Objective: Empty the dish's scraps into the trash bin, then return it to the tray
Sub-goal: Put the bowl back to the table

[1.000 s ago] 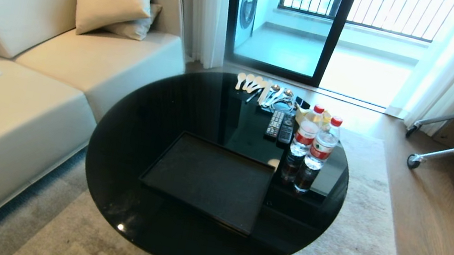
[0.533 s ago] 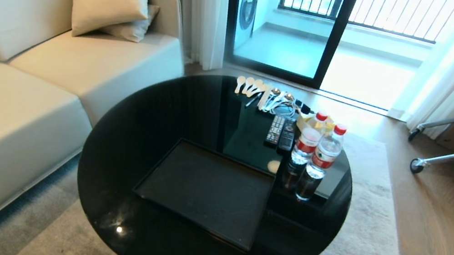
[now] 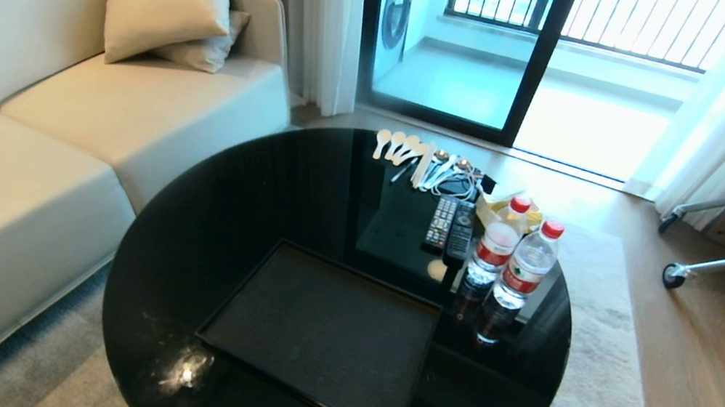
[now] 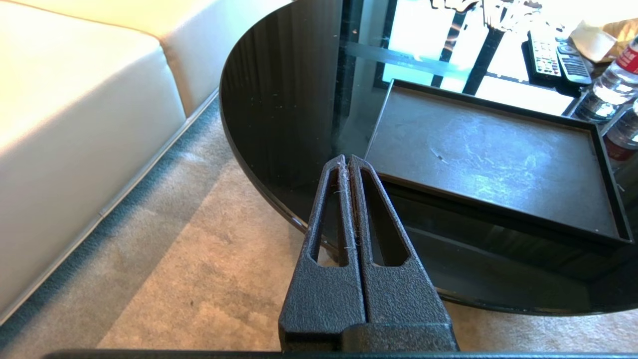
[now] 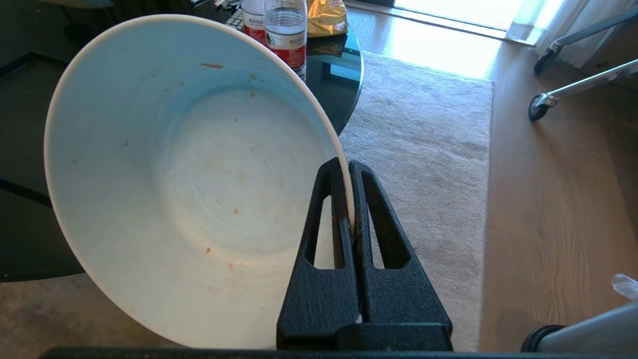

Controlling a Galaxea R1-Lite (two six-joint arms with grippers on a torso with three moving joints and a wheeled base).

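Fingers (image 5: 333, 199) of the right gripper (image 5: 347, 167) pinch the rim of the dish (image 5: 189, 179), held tilted beside the table (image 3: 245, 199), left gripper (image 4: 347, 160) pressed shut and empty, bare tray (image 3: 322, 337) ahead, bottles (image 3: 513, 273) beyond.

sofa (image 3: 15, 123), water bottles (image 3: 510, 265), remotes (image 3: 451, 224), spoons (image 3: 398, 145)
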